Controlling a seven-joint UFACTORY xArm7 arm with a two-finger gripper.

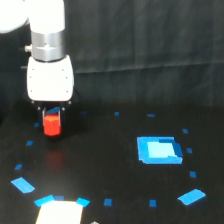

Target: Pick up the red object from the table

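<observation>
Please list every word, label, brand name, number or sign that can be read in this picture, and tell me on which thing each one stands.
None can be read. The white gripper, the red object, the blue rectangle and the small blue tape marks on the table show no lettering; the picture is also blurred.

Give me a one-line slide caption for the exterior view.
White gripper holding the red object just above the black table, bright blue rectangle off to the view's right.

Black table (100, 165) open around the claw (52, 111), only flat blue tape marks (159, 150), nothing upright nearby
</observation>
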